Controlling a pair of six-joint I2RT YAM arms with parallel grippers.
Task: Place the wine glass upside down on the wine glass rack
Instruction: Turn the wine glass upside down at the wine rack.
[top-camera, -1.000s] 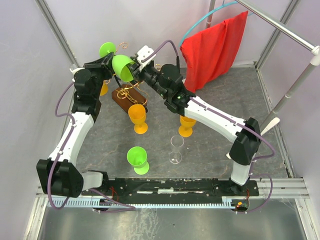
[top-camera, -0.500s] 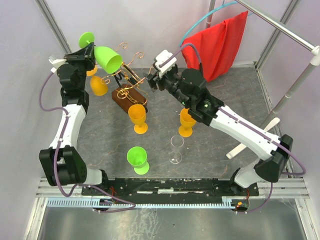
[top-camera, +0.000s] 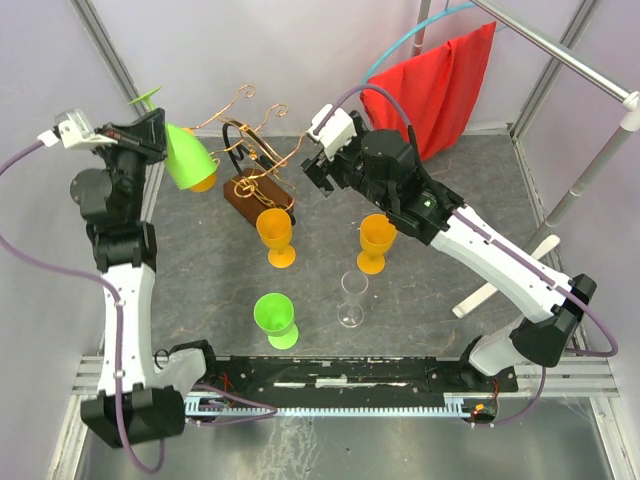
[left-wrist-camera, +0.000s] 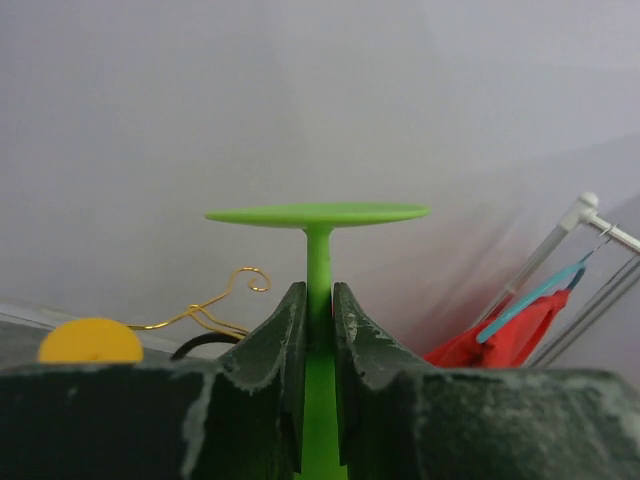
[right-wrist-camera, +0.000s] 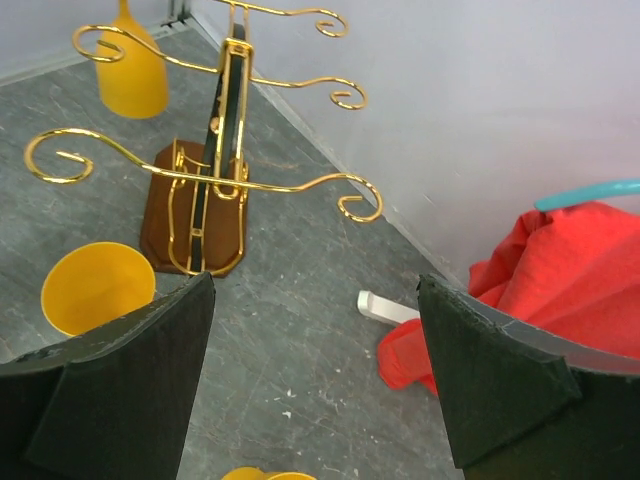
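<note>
A green wine glass (top-camera: 185, 155) hangs upside down to the left of the wine glass rack (top-camera: 255, 192), foot (left-wrist-camera: 318, 213) uppermost. My left gripper (top-camera: 143, 130) is shut on its stem (left-wrist-camera: 319, 262), high above the table's far left. The rack has copper wire arms (right-wrist-camera: 215, 185) with curled ends on a brown base (right-wrist-camera: 165, 215). An orange glass (right-wrist-camera: 130, 75) hangs upside down on one arm. My right gripper (top-camera: 315, 165) stands open just right of the rack, nothing between its fingers (right-wrist-camera: 150, 370).
Upright on the table stand an orange glass (top-camera: 275, 235) in front of the rack, another orange one (top-camera: 375, 242), a clear one (top-camera: 352, 298) and a green one (top-camera: 275, 315). A red cloth (top-camera: 430, 90) hangs at the back right. A white rail (top-camera: 590, 175) slants along the right side.
My left arm swung left and up, turning the green glass foot-up beside the rack. My right gripper opened wide and drew back to the right of the rack.
</note>
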